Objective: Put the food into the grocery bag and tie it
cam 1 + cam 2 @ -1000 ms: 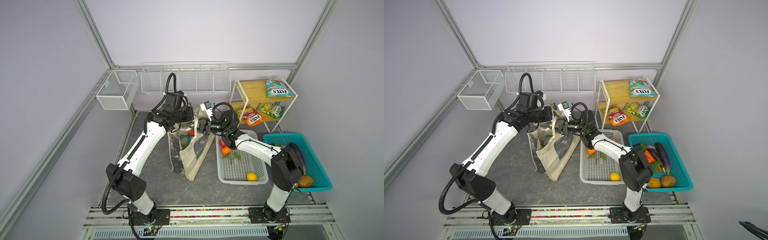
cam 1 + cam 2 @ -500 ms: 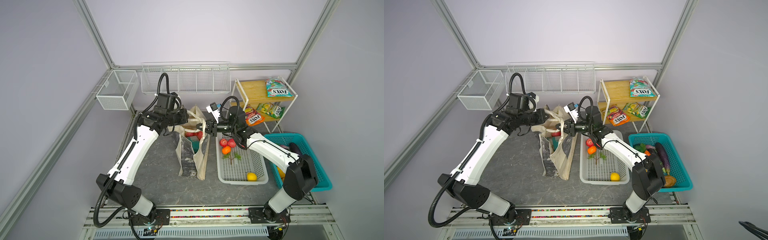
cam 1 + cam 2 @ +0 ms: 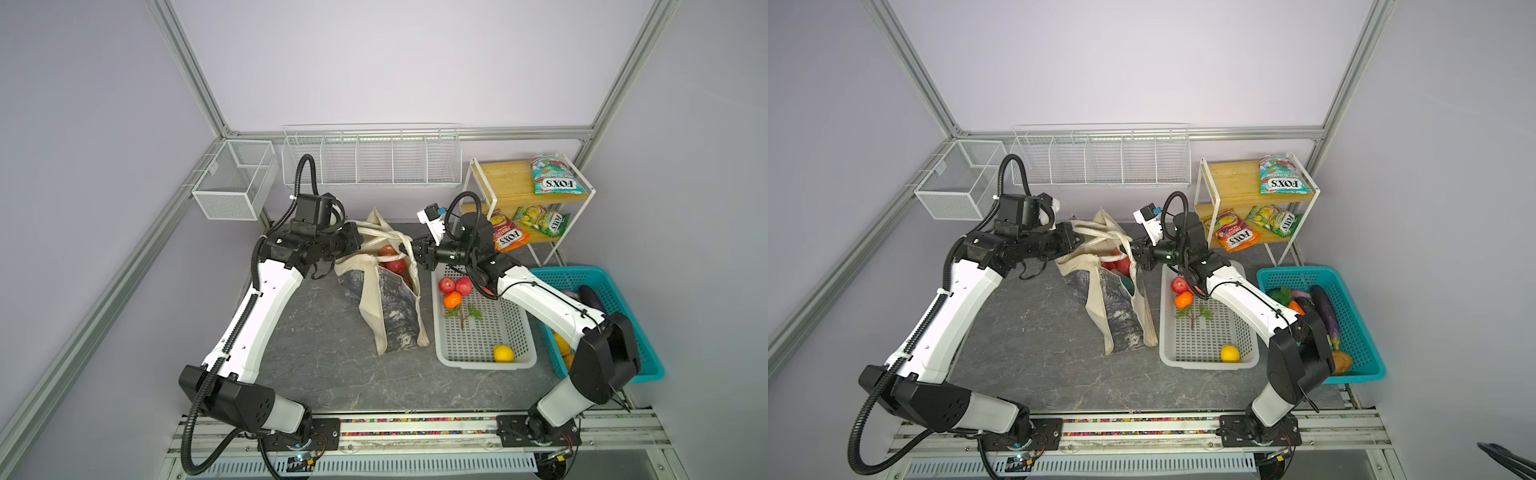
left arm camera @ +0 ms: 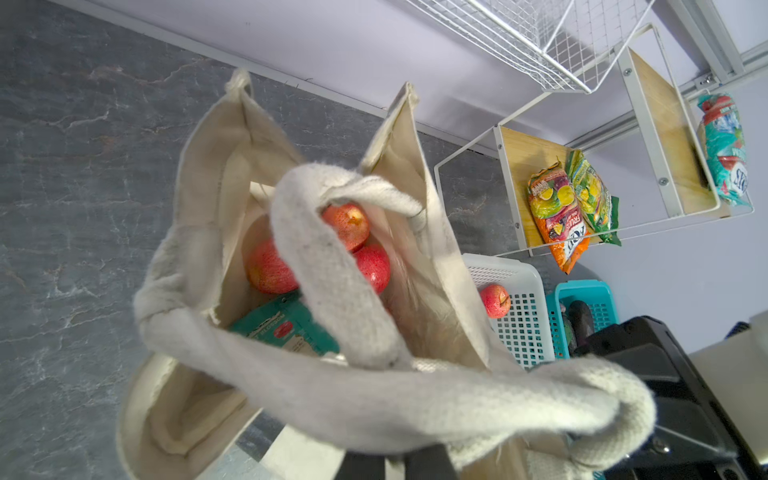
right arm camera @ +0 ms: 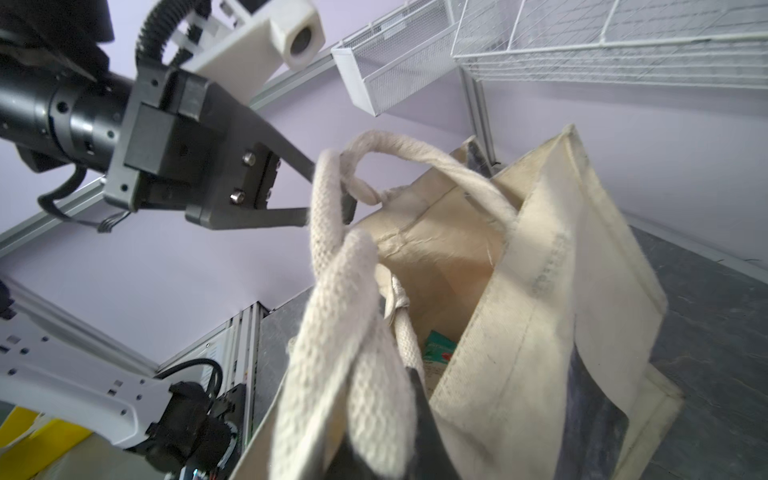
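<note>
You've got L gripper (image 5: 330,193) clamped on one handle (image 5: 419,149), R gripper (image 3: 407,250) clamped on other; handles crossed over grocery bag (image 3: 392,309), apples (image 4: 347,224) inside

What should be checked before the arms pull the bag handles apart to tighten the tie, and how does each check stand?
1. Left gripper shut on the bag handles: ok.
2. Right gripper shut on the handles: ok.
3. Knot tight: not ok, the handles cross in a loose loop.
4. Apples and teal packet inside the grocery bag: ok.
5. All food packed: not ok, red fruits and a yellow fruit lie in the white basket.
6. Bag standing upright: ok.
</note>
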